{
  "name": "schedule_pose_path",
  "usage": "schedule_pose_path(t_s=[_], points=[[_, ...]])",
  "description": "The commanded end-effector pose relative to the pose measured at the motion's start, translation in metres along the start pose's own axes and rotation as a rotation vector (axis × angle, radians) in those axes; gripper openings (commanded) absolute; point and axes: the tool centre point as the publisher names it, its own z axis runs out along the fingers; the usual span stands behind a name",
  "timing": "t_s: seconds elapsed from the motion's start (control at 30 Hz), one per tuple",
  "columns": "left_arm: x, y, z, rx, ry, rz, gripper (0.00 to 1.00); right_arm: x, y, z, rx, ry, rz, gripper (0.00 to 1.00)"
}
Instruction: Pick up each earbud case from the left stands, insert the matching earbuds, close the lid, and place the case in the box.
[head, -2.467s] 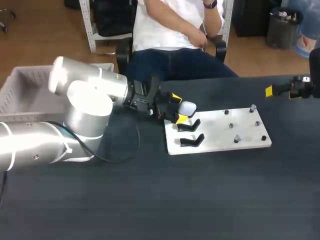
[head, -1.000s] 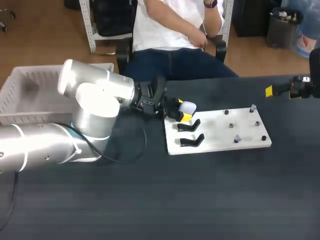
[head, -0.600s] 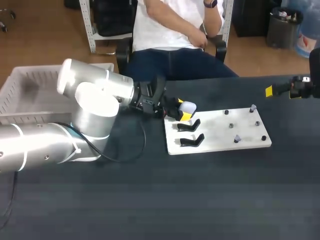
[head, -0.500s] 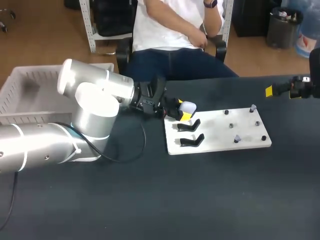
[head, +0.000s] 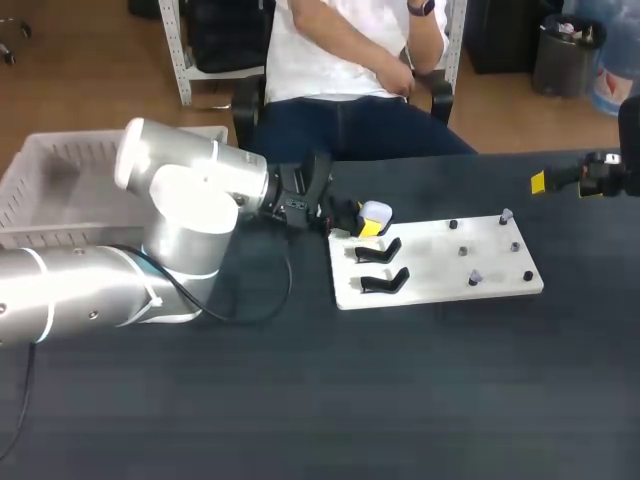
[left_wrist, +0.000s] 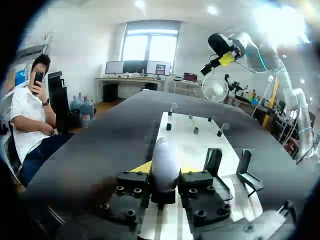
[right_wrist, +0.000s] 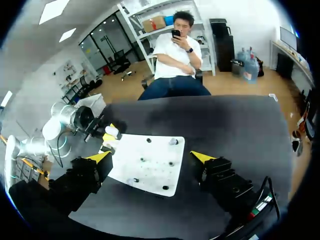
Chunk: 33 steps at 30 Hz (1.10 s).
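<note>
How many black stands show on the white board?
2. One black stand sits beside the left gripper, shut on the earbud case; the other lies next to it, toward the board's front edge. Another may be hidden.

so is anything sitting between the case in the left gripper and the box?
Nothing visible. Between the case, held in the left gripper, and the box lies only the left arm itself. The two black stands are on the white board, on the side nearer the box.
</note>
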Motion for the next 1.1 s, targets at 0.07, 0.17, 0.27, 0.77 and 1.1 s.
schedule_pose_path(t_s=[0.07,0.17,0.27,0.77,1.1], points=[[0.0,0.002,0.0,0.004,0.002,-0.004,0.0,0.0,0.0,0.0,0.002,0.0,0.0,1.0],[-0.002,0.001,-0.003,0.002,-0.004,0.002,0.0,0.0,0.0,0.0,0.002,0.0,0.0,1.0],[-0.009,0.001,-0.009,-0.004,-0.024,0.012,0.0,0.0,0.0,0.0,0.002,0.0,0.0,1.0],[-0.081,-0.02,-0.043,0.057,-0.118,0.135,0.0,0.0,0.0,0.0,0.002,0.0,0.0,1.0],[-0.114,-0.038,-0.026,0.031,-0.121,0.173,0.0,-0.008,0.03,0.027,-0.054,0.016,-0.012,1.0]])
